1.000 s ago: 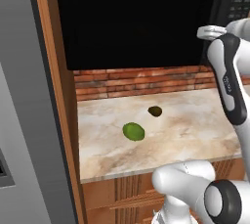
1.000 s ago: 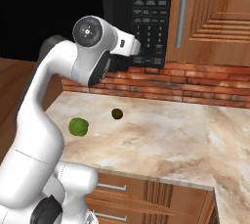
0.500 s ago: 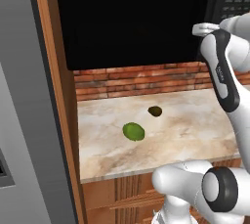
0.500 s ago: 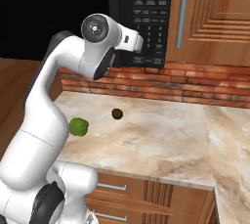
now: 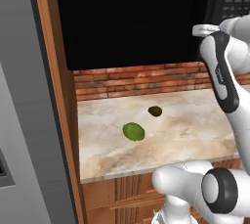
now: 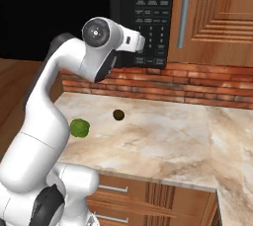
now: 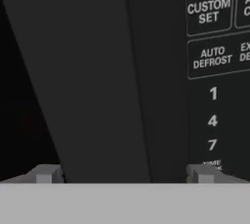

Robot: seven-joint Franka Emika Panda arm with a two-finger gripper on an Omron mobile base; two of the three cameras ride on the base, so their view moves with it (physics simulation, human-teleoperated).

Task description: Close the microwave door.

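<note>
The black microwave (image 6: 153,22) hangs above the counter, with its red display and keypad (image 7: 212,96) on its right side. Left of the keypad, in the hand view, a flat glossy black panel (image 7: 97,71) slants across; I take it for the microwave door's free edge. Blackness lies further left. In the left base view the oven front (image 5: 136,17) is one black rectangle, and I cannot tell how far the door stands open. My gripper (image 7: 122,173) is open with nothing in it, its tips spread wide right at this panel. It sits by the keypad's left edge (image 6: 140,42) (image 5: 205,30).
A green lime (image 5: 133,131) (image 6: 79,127) and a small dark round thing (image 5: 155,111) (image 6: 118,115) lie on the marble counter (image 6: 163,141). There is a brick wall behind. A wooden frame (image 5: 53,96) and a grey fridge panel (image 5: 19,120) stand left, a cabinet handle (image 6: 185,13) right.
My hand has crept a little up and in toward the microwave front. The lime and the dark thing lie as before.
</note>
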